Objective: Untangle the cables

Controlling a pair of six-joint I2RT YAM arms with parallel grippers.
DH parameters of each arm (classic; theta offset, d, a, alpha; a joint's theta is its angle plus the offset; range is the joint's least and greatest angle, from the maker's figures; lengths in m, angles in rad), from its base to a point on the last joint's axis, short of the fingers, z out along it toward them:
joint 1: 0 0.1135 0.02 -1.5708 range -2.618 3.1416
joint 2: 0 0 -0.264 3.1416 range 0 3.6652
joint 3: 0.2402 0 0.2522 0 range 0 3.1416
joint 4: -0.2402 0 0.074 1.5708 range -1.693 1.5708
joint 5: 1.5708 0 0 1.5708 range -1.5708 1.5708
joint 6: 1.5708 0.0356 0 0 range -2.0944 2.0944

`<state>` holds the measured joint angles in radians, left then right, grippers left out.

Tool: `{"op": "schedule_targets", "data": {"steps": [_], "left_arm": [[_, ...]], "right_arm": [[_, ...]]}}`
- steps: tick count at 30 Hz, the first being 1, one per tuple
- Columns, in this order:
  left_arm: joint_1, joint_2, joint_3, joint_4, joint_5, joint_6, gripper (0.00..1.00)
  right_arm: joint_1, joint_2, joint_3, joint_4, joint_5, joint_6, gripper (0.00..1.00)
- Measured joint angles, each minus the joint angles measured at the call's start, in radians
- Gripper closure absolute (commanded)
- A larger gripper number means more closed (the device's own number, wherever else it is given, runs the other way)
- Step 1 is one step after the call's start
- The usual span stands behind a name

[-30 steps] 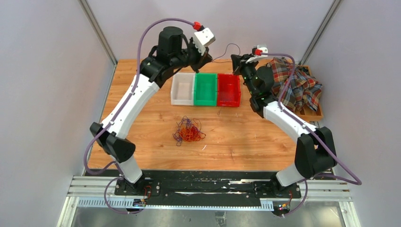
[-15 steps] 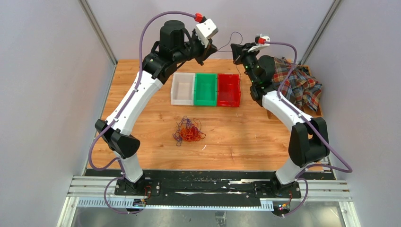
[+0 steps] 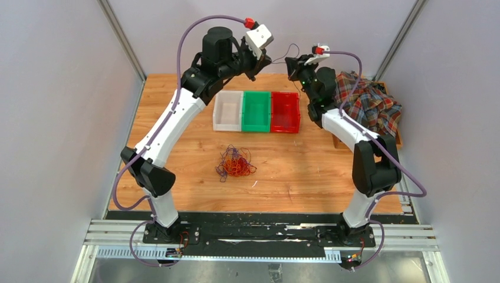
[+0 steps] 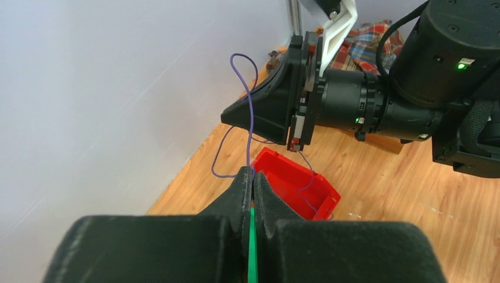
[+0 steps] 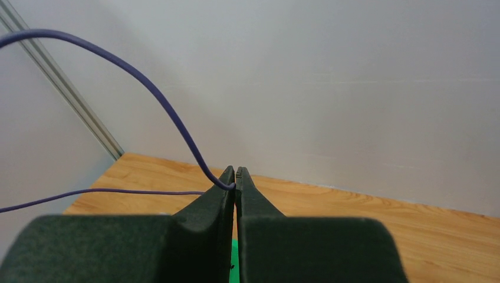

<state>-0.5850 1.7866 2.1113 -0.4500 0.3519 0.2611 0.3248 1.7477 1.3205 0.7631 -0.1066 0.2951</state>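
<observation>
The cables point(image 3: 236, 164) lie as a red, orange and purple bunch on the wood in front of the bins. One purple cable point(image 3: 282, 56) is apart from it, held in the air between my two grippers above the table's back edge. My left gripper point(image 4: 252, 173) is shut on that purple cable point(image 4: 249, 118), which loops upward and then runs on to the right gripper. My right gripper point(image 5: 234, 171) is shut on the same purple cable point(image 5: 171, 112) at its fingertips. In the top view the left gripper point(image 3: 261, 60) and right gripper point(image 3: 290, 68) face each other a short way apart.
Three bins stand in a row under the grippers: white bin point(image 3: 227, 111), green bin point(image 3: 256, 111), red bin point(image 3: 285, 112). A plaid cloth point(image 3: 370, 105) fills a wooden tray at the back right. Grey walls stand close behind and at both sides.
Both grippers have moved toward the back wall with the purple cable. The right arm's elbow has swung left.
</observation>
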Motion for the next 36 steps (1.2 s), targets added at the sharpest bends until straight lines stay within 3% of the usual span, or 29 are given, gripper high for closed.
{"op": "schedule_targets", "data": {"steps": [5, 8, 12, 15, 26, 36], "left_arm": [[0.0, 0.019, -0.031, 0.003, -0.026, 0.01, 1.0], [0.0, 0.048, -0.032, -0.002, -0.05, 0.018, 1.0], [-0.001, 0.092, -0.034, -0.01, -0.07, 0.019, 1.0], [-0.001, 0.121, -0.035, -0.011, -0.085, 0.019, 1.0], [-0.001, 0.132, 0.116, -0.016, -0.096, 0.017, 1.0], [-0.001, 0.101, 0.116, -0.002, -0.087, 0.011, 1.0]], "right_arm": [[0.0, 0.046, -0.064, 0.021, -0.016, 0.001, 0.99], [0.0, 0.064, -0.136, 0.018, -0.032, 0.008, 0.91], [0.002, 0.063, -0.219, 0.018, -0.035, 0.011, 0.99], [0.002, 0.063, -0.235, 0.006, -0.035, 0.011, 1.0], [0.002, 0.041, 0.079, -0.042, -0.043, 0.024, 0.99], [-0.006, 0.035, 0.138, -0.029, -0.042, 0.014, 0.99]]}}
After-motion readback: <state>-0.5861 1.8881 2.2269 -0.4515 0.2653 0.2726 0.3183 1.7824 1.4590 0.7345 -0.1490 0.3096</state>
